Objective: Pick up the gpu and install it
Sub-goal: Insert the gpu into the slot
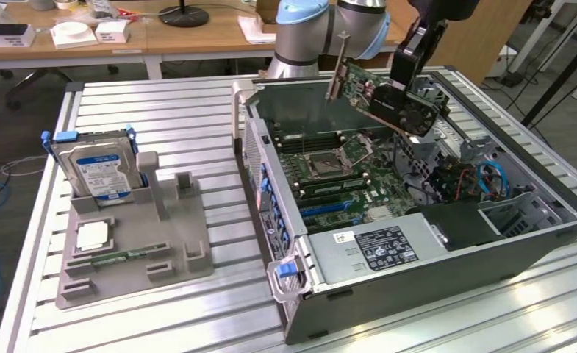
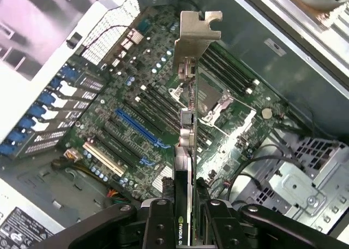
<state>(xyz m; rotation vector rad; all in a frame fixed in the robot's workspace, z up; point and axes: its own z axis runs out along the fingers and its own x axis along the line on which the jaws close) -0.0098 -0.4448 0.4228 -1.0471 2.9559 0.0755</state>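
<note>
Claw (image 1: 404,88) was clamped on the gpu (image 1: 364,79), holding it tilted above the motherboard (image 1: 320,193), apparently clear of it. Seating it well meant levelling its lower edge squarely over the motherboard's blue slot (image 2: 136,130) before pressing.

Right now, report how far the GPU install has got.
Done: the thin black and green graphics card with its silver bracket is off the table, clamped in the end effector. In hand: it hangs tilted above the open grey computer case. Left: it is not yet seated; the long blue motherboard slot is bare.
</note>
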